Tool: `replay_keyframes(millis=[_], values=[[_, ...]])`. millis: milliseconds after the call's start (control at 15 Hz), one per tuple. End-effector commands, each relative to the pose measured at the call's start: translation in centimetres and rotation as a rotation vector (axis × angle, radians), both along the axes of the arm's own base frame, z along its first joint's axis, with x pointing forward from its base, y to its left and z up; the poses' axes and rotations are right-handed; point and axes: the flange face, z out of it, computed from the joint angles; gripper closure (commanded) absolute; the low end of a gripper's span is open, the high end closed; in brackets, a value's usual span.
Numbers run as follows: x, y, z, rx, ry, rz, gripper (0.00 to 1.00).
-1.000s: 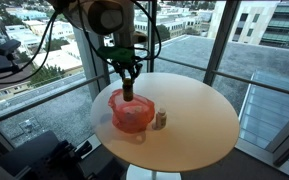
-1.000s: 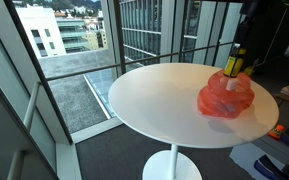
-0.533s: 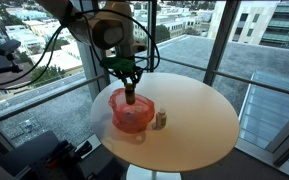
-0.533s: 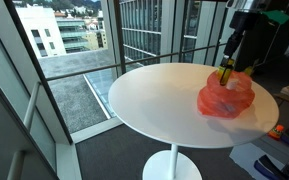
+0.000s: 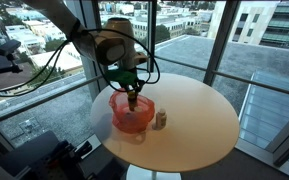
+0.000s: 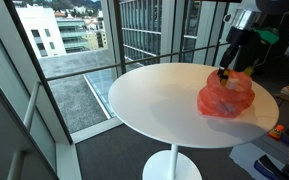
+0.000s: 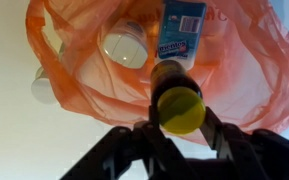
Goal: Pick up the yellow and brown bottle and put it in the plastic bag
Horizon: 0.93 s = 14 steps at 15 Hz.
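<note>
My gripper (image 7: 180,128) is shut on the yellow and brown bottle (image 7: 178,104); its yellow cap faces the wrist camera and its brown body points down into the open mouth of the orange-red plastic bag (image 7: 254,70). In both exterior views the gripper (image 5: 133,88) (image 6: 227,72) holds the bottle low over the bag (image 5: 131,112) (image 6: 226,96), partly inside its opening. Inside the bag lie a blue-labelled packet (image 7: 179,33) and a white round container (image 7: 122,44).
The bag sits on a round white table (image 5: 194,125) (image 6: 159,105) near its edge. A small pale bottle (image 5: 160,119) stands on the table beside the bag. Large windows and railings surround the table.
The gripper has moved down with the bottle, from above the bag to its opening. The bag and small bottle have not moved.
</note>
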Motion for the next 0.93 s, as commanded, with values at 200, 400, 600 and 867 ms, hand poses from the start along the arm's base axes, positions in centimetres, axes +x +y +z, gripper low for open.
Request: replay_keyframes(millis=[200, 400, 600, 867], values=[[-0.7, -1.2, -1.5, -0.005, 0.016, -0.037, 0.8], [-1.0, -1.6, -2.4, -0.004, 0.032, -0.046, 0.8], [-0.9, -1.9, -2.9, -0.007, 0.029, -0.049, 0.8], [-0.8, -2.0, -3.3, -0.015, 0.022, -0.056, 0.8]])
